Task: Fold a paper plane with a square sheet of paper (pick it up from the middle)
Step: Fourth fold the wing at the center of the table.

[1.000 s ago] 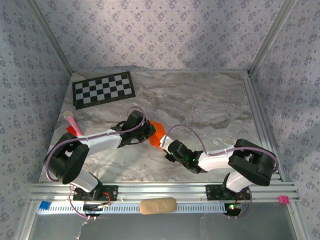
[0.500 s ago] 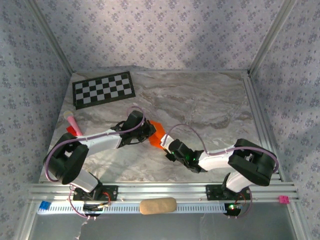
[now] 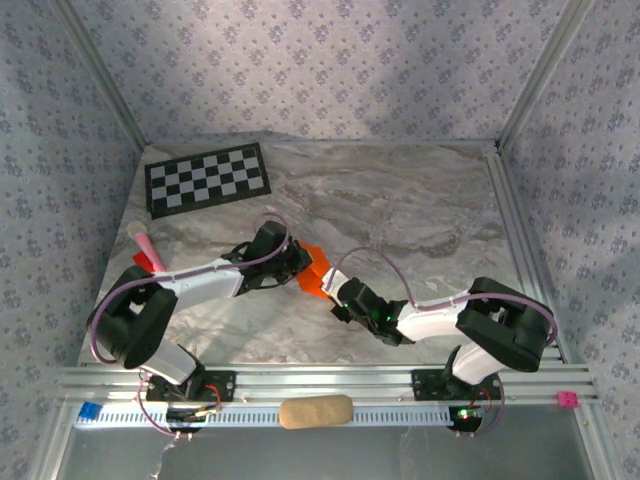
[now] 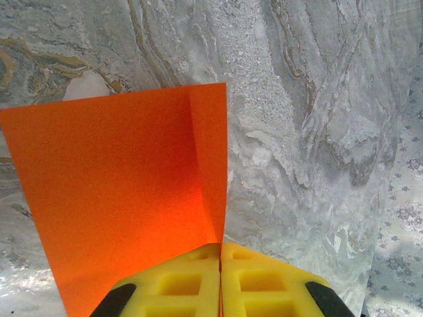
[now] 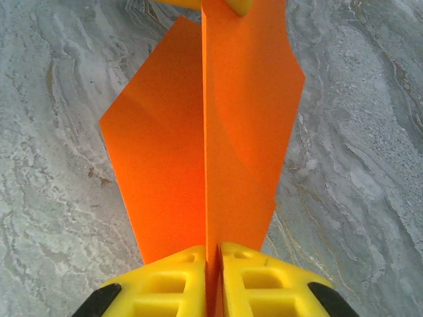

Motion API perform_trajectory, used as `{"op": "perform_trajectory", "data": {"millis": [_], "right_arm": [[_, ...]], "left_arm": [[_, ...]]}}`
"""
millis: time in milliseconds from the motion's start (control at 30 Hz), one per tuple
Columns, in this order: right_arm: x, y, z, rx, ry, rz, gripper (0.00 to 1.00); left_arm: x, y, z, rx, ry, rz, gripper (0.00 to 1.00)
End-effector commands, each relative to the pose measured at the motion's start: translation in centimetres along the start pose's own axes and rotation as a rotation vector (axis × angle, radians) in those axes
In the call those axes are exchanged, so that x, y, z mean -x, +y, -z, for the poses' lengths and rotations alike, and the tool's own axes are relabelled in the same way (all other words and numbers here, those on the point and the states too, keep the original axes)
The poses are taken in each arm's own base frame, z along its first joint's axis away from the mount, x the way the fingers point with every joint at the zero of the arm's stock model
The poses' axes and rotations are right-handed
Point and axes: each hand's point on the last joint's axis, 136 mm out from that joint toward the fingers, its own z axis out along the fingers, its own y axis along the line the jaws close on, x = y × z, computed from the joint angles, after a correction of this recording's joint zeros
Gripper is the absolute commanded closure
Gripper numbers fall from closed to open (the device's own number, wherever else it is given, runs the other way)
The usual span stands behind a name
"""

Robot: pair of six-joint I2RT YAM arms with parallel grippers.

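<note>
Square sheet of paper (image 3: 315,270), partly creased with most folds left, is being clamped by the left pincer (image 3: 298,262) at 9 o'clock and the right pincer (image 3: 332,292) at 5 o'clock.

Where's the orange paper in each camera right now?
Top external: orange paper mid-table, between left gripper and right gripper.
Left wrist: left and centre, rising from the shut jaws.
Right wrist: centre, a vertical fold above the shut jaws.
Shared landmark: grey marble tabletop.
</note>
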Motion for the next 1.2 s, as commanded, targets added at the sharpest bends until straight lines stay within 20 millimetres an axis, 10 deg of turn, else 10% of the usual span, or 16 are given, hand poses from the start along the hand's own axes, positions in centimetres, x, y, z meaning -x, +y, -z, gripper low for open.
{"op": "perform_trajectory", "data": {"millis": [0,567,1167], "right_arm": [[-0.6,0.0,-0.1,0.006,0.004,-0.029,0.90],[-0.7,1.1,-1.2,0.086,0.012,-0.129,0.96],[1.2,1.8,-1.6,0.371,0.050,-0.514,0.96]], "left_arm": [[0.6,-0.3,0.7,-0.006,-0.024,0.019,0.90],[1.5,0.8,2.9,0.040,-0.114,0.018,0.50],[1.6,0.8,3.5,0.027,-0.119,-0.004,0.56]]}}
